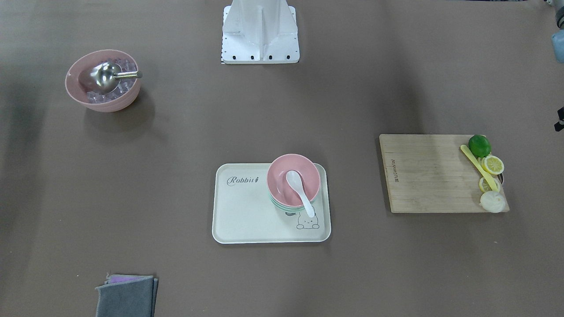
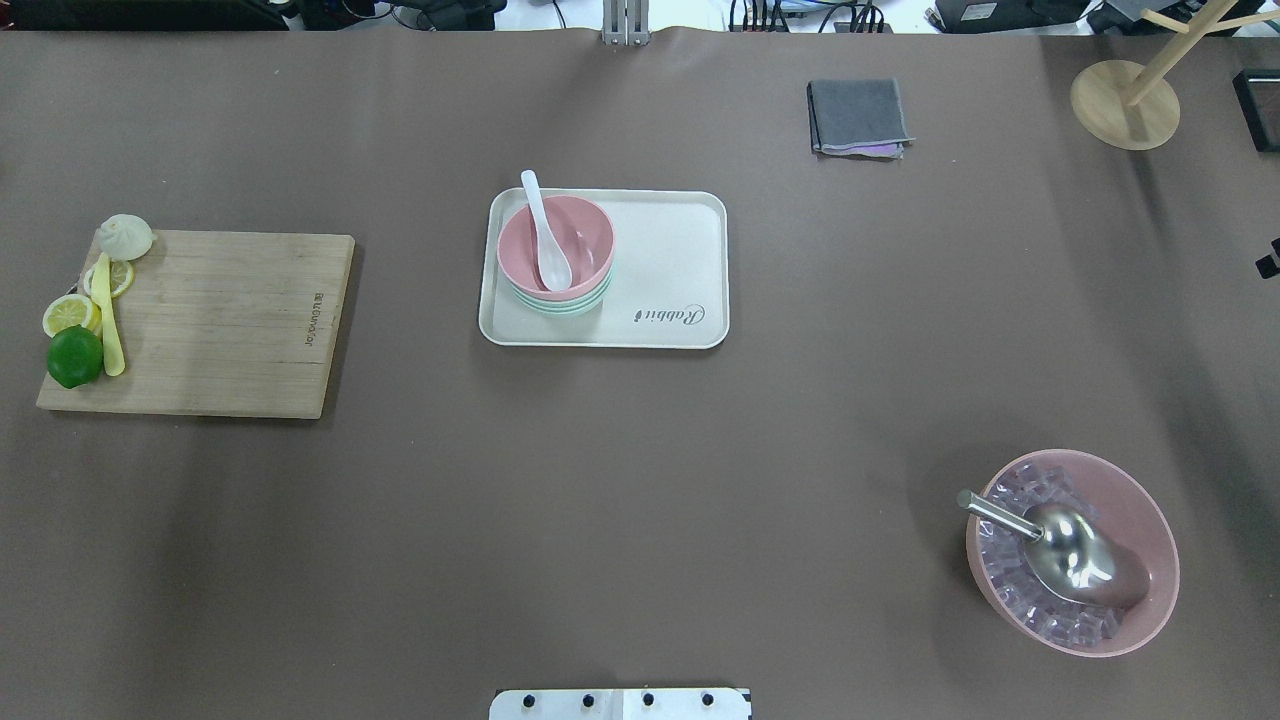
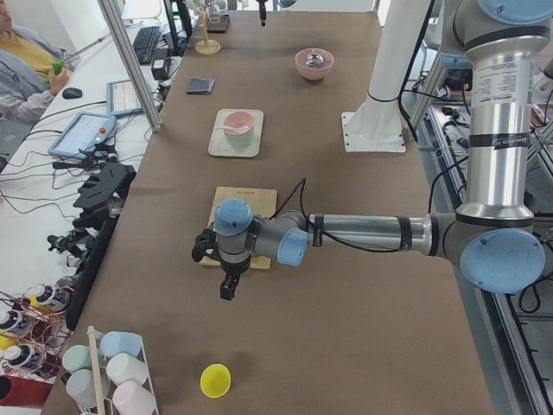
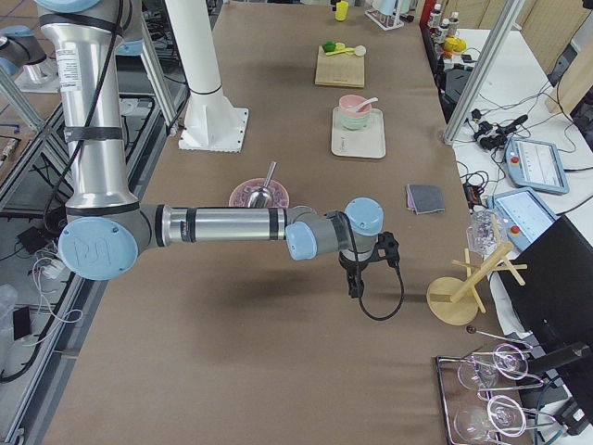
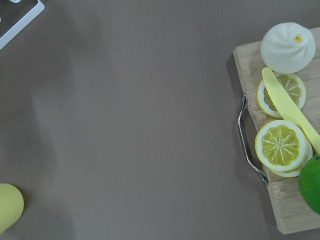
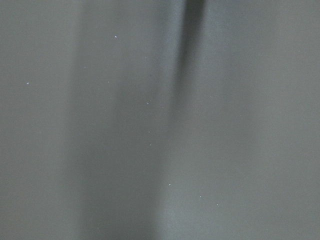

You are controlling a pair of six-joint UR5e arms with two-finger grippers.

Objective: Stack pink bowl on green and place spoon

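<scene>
A small pink bowl point(image 2: 580, 235) sits nested on top of a green bowl point(image 2: 560, 303) at the left end of a cream tray point(image 2: 670, 260). A white spoon point(image 2: 545, 235) lies in the pink bowl with its handle over the far rim. The stack also shows in the front view, where the pink bowl point(image 1: 308, 176) holds the spoon point(image 1: 299, 189). My left gripper point(image 3: 226, 290) hangs beyond the cutting board's end, far from the tray. My right gripper point(image 4: 355, 287) hangs over bare table near the wooden stand. I cannot tell whether either is open or shut.
A large pink bowl point(image 2: 1140, 520) with ice cubes and a metal scoop point(image 2: 1060, 545) stands at the near right. A cutting board point(image 2: 210, 320) with lime, lemon slices, yellow knife and bun lies left. A grey cloth point(image 2: 858, 115) and a wooden stand point(image 2: 1125, 105) are at the far right.
</scene>
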